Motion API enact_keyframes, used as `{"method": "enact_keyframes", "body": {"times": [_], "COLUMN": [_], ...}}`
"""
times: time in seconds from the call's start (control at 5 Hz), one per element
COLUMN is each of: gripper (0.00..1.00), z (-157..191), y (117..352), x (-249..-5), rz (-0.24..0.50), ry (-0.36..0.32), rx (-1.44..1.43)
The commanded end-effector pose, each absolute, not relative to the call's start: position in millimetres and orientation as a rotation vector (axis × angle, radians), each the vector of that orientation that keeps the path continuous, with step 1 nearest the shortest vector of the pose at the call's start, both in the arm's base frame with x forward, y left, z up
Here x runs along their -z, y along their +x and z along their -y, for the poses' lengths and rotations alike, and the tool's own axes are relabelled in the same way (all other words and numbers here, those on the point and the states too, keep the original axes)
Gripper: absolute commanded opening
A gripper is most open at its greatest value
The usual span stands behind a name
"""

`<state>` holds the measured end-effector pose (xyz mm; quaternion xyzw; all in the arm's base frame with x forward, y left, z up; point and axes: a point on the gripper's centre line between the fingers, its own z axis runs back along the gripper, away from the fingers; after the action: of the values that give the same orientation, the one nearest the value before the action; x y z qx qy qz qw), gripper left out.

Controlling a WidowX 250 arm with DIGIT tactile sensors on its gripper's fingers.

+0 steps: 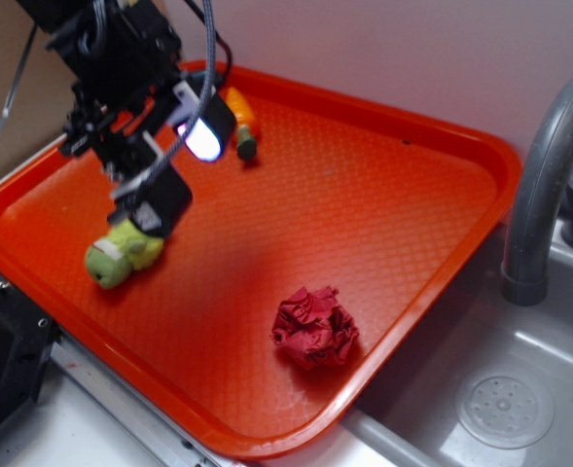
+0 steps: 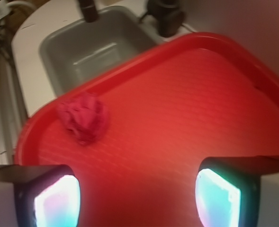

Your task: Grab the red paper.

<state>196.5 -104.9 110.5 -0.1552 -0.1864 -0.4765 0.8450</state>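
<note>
The red paper (image 1: 314, 327) is a crumpled crimson ball lying on the orange-red tray (image 1: 393, 185) near its front right rim. In the wrist view the red paper (image 2: 83, 116) shows at upper left, well ahead of the fingers. My gripper (image 1: 181, 173) hangs over the tray's left part, far from the paper, just above a green plush toy (image 1: 121, 255). Its jaws stand wide apart with only bare tray (image 2: 177, 104) between them, so the gripper (image 2: 137, 196) is open and holds nothing.
An orange carrot-like toy (image 1: 241, 122) lies near the tray's back edge. A grey sink basin (image 1: 519, 389) with a drain and a curved grey faucet (image 1: 549, 165) sits to the right of the tray. A wall rises behind.
</note>
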Motion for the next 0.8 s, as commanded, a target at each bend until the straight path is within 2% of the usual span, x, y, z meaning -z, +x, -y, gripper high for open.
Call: {"method": "enact_keyframes", "body": {"times": [0.0, 0.2, 0.4, 0.6], "gripper": [1.00, 1.00, 1.00, 1.00], "z": [174.1, 196.5, 208.3, 212.3], "y": [175.1, 173.7, 176.4, 184.3], "x": [-91.2, -73.6, -59.7, -46.5], "rz": [0.362, 0.322, 0.293, 0.259], "ry": [-0.294, -0.233, -0.157, -0.110], "rx": [1.152, 1.155, 1.120, 1.103]}}
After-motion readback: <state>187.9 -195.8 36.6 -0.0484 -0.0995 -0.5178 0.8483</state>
